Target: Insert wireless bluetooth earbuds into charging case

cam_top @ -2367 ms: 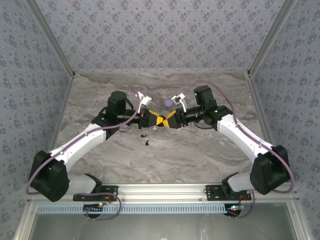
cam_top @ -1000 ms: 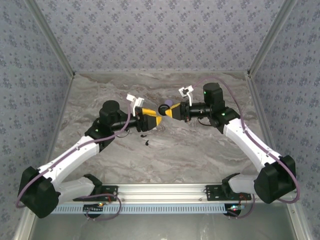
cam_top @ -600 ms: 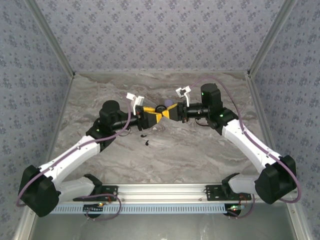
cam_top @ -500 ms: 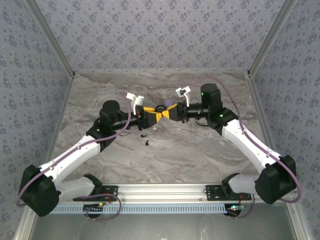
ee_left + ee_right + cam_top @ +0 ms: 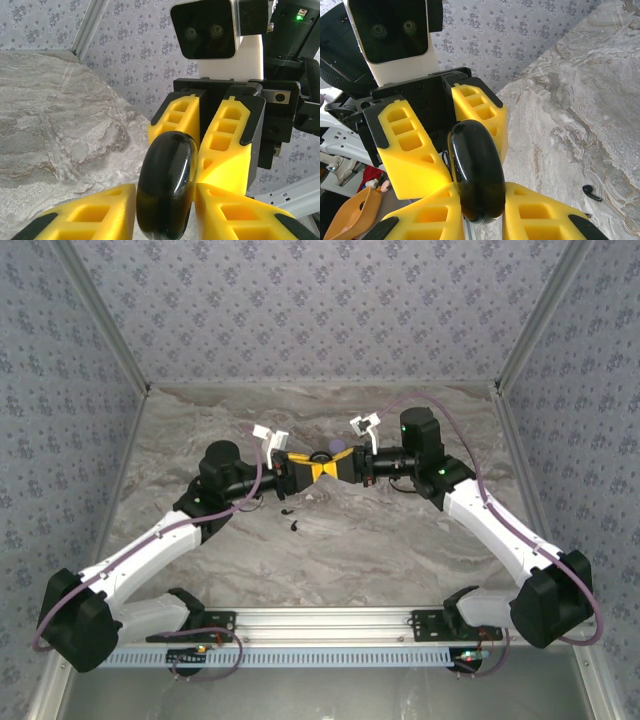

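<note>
While both my tools meet in mid-air over the middle of the table (image 5: 400, 540), the case (image 5: 169, 170) sits pinched between them, edge-on and clear of the table. My right tool (image 5: 479, 212) is nearly closed, its two yellow fingers clamped on the case's flat faces. My left tool (image 5: 165, 215) has a finger pressed to each side of the same case from the opposite end, so I judge it gripping too, jaws only as wide as the case is thick.

Progress? Early days, I'd say. The earbuds (image 5: 297, 528) lie loose on the table, near each other, just below and left of the tools, apart from the case. Neither is picked up, neither is seated.

What's in the case I can't tell: it looks closed, with no gap showing and nothing visible inside. Left to do, by my reckoning: open the lid, fetch each earbud, seat both.
</note>
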Available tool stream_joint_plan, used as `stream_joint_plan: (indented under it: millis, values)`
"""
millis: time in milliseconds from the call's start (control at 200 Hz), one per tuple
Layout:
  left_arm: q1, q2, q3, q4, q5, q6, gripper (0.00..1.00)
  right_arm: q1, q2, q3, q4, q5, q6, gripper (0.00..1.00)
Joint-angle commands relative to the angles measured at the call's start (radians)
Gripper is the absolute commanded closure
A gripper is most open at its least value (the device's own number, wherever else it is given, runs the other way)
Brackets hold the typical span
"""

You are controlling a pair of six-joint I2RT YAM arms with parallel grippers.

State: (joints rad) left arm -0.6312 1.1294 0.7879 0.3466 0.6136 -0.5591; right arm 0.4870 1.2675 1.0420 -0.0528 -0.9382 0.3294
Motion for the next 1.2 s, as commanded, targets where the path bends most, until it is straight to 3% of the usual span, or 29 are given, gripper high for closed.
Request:
stream_joint_plan:
  millis: [0, 210, 375, 465, 745, 915, 1194]
  values:
    - [-0.009, 0.012, 0.018, 0.041, 0.002, 0.008, 0.66, 0.008, -0.025, -0.006, 0.010, -0.001, 0.008, 0.80]
    - [-0.011, 0.023, 0.020, 0.043, -0.001, 0.005, 0.70, 0.011, -0.026, -0.004, 0.007, -0.004, 0.008, 0.80]
    - [-0.012, 0.026, 0.026, 0.033, -0.007, 0.011, 0.82, 0.015, -0.026, 0.002, -0.013, -0.001, -0.007, 0.78]
    - [-0.013, 0.021, 0.026, 0.016, -0.027, 0.024, 0.94, 0.016, -0.032, 0.011, -0.058, 0.026, -0.030, 0.74]
    - [-0.012, 0.025, 0.058, -0.083, -0.063, 0.148, 0.92, 0.012, -0.086, 0.038, -0.266, 0.194, -0.140, 0.59]
    - [-0.024, 0.030, -0.012, 0.076, -0.027, 0.269, 0.80, 0.006, -0.111, 0.045, -0.343, 0.240, -0.182, 0.57]
    - [-0.038, 0.022, -0.056, 0.133, 0.018, 0.431, 0.79, 0.007, -0.125, 0.056, -0.379, 0.251, -0.201, 0.56]
